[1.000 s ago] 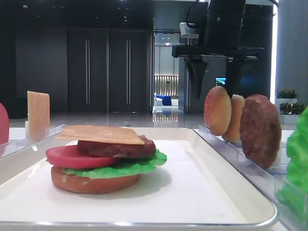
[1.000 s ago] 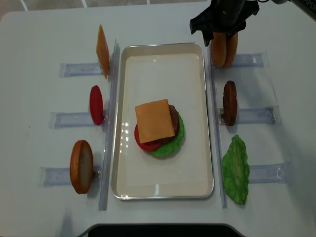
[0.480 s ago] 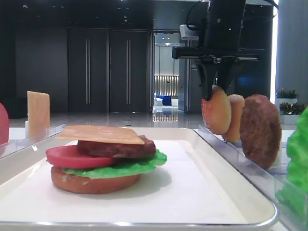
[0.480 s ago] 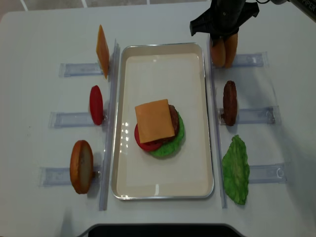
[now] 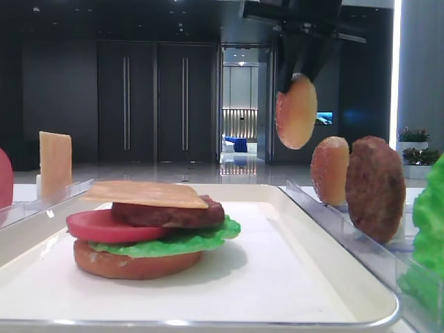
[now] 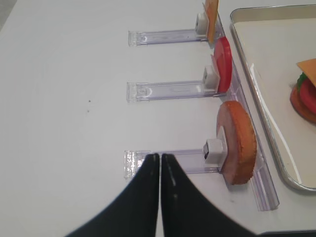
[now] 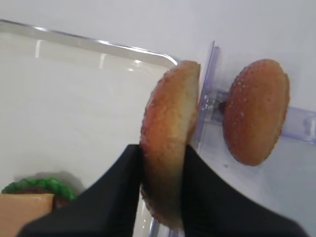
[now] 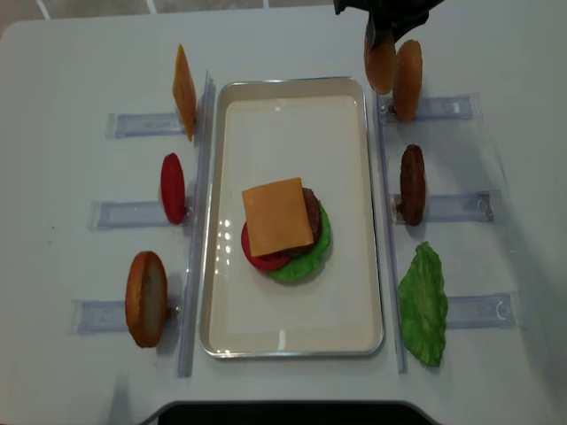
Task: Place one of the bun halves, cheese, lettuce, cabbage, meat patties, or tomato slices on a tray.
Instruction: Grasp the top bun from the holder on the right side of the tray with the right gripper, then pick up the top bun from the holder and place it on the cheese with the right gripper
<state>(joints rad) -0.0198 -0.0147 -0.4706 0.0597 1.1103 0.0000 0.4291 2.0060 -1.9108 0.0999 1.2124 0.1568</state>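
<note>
Right tool (image 7: pixel 163 197): fingers clamped on both faces of bun half (image 7: pixel 170 133), bun on edge, lifted above far right corner of tray (image 8: pixel 292 84). Arm comes down from above, fingers pointing down. Left tool (image 6: pixel 160 163): fingers pressed together, holding nothing, low over counter, left of tray.

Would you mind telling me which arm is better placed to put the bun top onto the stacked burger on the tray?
The right. Its gripper is already shut on a bun half, lifted beside the tray's far right corner. The left gripper is shut, empty, and sits on the near side of the racks left of the tray.
</note>
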